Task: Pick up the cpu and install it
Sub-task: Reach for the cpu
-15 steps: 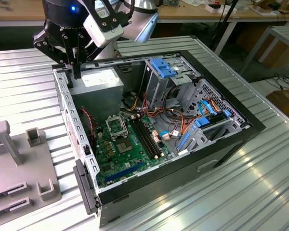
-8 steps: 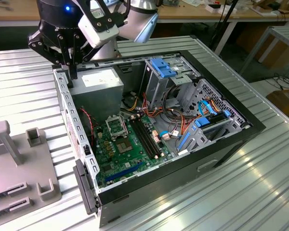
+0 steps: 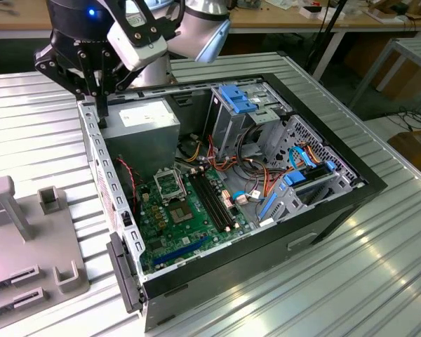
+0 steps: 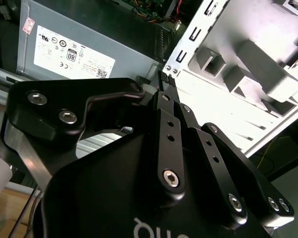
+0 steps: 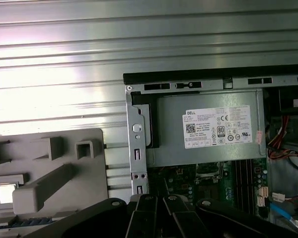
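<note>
Black linkage bars of the end effector crowd the front of both wrist views, and its fingers look drawn together with nothing between them, so I judge that no pickup has been made; in the exterior view it hangs tips-down over the corner of the open computer case, just above the grey power supply, high enough to clear the metal wall; the case lies on its side on the ribbed worktop, which turns the board upward and leaves the square black socket reachable from above, with the long memory slots just beside it; the socket shows no silver chip in it; the cpu appears, in the first wrist view, as a pale square seated in a recess of the grey fixture plate beside the case, well apart from the socket; that pocket probably keeps it flat and in a known place for a straight grasp from above.
</note>
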`<state>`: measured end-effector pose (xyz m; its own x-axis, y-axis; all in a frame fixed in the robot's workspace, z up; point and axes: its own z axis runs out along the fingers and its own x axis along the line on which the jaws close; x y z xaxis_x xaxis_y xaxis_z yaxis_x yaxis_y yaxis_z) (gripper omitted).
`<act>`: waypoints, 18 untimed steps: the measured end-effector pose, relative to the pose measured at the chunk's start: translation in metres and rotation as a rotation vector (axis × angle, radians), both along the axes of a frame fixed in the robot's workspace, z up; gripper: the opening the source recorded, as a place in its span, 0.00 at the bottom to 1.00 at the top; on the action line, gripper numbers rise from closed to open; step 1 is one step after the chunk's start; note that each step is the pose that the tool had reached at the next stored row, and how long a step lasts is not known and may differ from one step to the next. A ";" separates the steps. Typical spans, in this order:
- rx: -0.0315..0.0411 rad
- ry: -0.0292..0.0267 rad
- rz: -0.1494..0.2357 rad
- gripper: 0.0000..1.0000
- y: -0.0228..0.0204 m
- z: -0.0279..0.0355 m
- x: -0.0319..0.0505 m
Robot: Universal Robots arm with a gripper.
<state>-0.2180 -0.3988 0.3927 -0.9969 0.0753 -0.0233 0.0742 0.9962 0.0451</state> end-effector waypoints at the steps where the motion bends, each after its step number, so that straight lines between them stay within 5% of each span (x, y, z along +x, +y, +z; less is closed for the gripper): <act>1: 0.0001 0.0001 0.000 0.11 0.0000 0.0000 -0.0010; 18: 0.0000 0.0004 0.000 0.11 0.0000 -0.0002 -0.0126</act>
